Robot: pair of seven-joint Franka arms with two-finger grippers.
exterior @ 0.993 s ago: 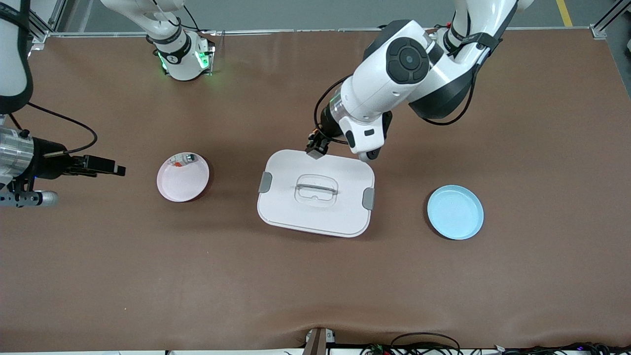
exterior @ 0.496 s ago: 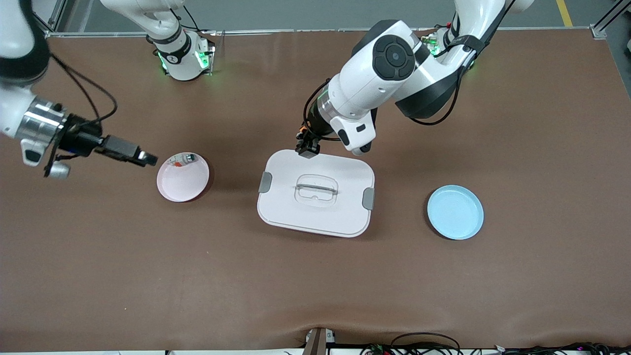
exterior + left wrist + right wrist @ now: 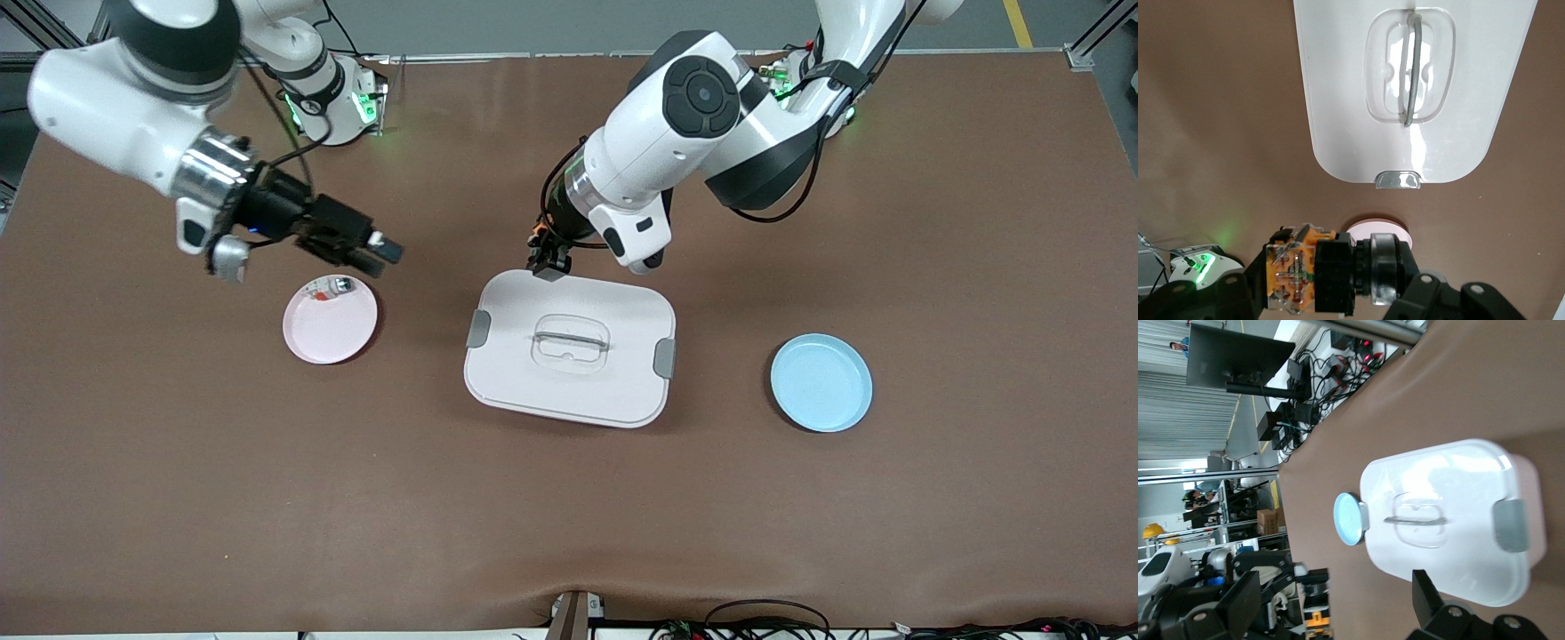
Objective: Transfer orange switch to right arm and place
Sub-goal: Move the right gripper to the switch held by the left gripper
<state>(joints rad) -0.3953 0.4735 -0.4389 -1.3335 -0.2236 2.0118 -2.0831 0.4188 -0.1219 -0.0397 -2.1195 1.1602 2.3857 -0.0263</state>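
The left gripper (image 3: 549,264) pinches the orange switch (image 3: 1313,278) over the white box's (image 3: 569,356) edge. The right gripper (image 3: 378,255), spread, hovers over the pink dish (image 3: 329,324). The handover could probably fumble: little switch shows for grabbing.

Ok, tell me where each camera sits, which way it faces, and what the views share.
Front view: high across the table, facing both arms; the left end effector holds the switch over the box edge, the right end effector hangs open above the pink plate.
Left wrist view: on the left wrist, looking down at the box; its end effector grips the switch.
Right wrist view: on the right wrist, aimed at the box and blue plate; its fingers show.
All share the box.
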